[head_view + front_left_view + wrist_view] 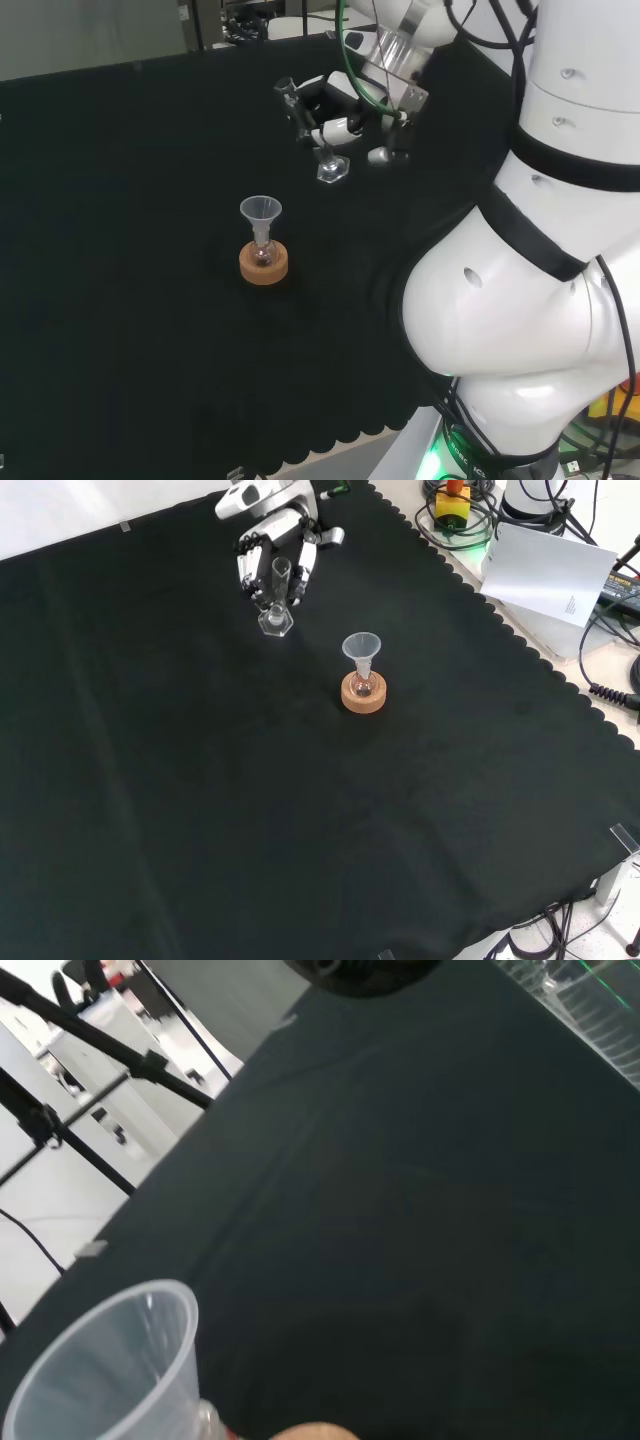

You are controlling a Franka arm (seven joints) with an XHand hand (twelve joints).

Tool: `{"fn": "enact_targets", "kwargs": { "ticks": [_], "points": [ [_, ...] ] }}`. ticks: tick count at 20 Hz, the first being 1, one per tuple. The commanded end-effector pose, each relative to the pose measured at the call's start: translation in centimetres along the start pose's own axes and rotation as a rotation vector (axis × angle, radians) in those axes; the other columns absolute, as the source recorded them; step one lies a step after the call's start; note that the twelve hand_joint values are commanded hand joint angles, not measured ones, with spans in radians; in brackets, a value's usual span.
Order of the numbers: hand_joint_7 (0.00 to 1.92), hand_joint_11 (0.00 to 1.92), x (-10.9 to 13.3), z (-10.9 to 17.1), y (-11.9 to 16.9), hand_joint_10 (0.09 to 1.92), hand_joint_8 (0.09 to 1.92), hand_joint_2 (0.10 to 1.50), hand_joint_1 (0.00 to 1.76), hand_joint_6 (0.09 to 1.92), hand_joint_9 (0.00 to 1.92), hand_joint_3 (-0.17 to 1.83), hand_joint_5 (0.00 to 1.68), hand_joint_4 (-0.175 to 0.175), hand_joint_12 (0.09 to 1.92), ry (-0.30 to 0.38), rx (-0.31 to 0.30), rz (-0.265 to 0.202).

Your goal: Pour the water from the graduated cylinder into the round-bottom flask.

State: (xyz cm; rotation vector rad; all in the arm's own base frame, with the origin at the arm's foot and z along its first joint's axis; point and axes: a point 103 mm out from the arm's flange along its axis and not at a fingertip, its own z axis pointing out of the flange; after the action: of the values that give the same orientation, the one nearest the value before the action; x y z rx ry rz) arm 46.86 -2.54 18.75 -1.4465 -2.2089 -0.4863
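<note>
Head view: on the black cloth (120,200), 1 small round-bottom flask (263,254) seated in a cork ring (264,265), with a clear plastic funnel (261,211) standing in its neck. Farther off and to the right, the graduated cylinder (305,130), leaning toward the view's left, hexagonal foot (333,169) down but well above the cloth and mouth up at the left. Right behind it, the hand (345,105), fingers around the tube, though hard to tell whether closed on it or merely alongside. Front view: cylinder upright near the top, foot well above the cloth, black and white fingers (250,565) flanking the tube on both sides from behind; contact not plainly shown. Flask, ring and funnel below and to the right of the cylinder, near but apart. Wrist view: funnel's wide rim (110,1360) close up, a sliver of cork beneath it, black cloth beyond.
</note>
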Motion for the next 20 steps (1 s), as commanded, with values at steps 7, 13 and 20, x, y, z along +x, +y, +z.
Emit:
{"fn": "enact_targets", "kwargs": {
  "ticks": [7,13,20],
  "points": [
    [1.04,1.16,1.2,-1.6,-4.9,0.13,0.95,1.1,1.27,0.96,1.39,0.0,1.0,-0.175,0.85,-0.127,0.153,0.069],
    [1.04,1.17,1.8,-1.6,-6.1,0.12,0.93,1.09,1.27,0.95,1.4,0.0,1.01,-0.175,0.84,-0.181,0.294,0.114],
    [1.05,1.18,2.0,-1.2,-7.1,0.1,0.92,1.09,1.27,0.94,1.41,0.0,1.02,-0.175,0.83,-0.223,0.414,0.137]
  ]
}}
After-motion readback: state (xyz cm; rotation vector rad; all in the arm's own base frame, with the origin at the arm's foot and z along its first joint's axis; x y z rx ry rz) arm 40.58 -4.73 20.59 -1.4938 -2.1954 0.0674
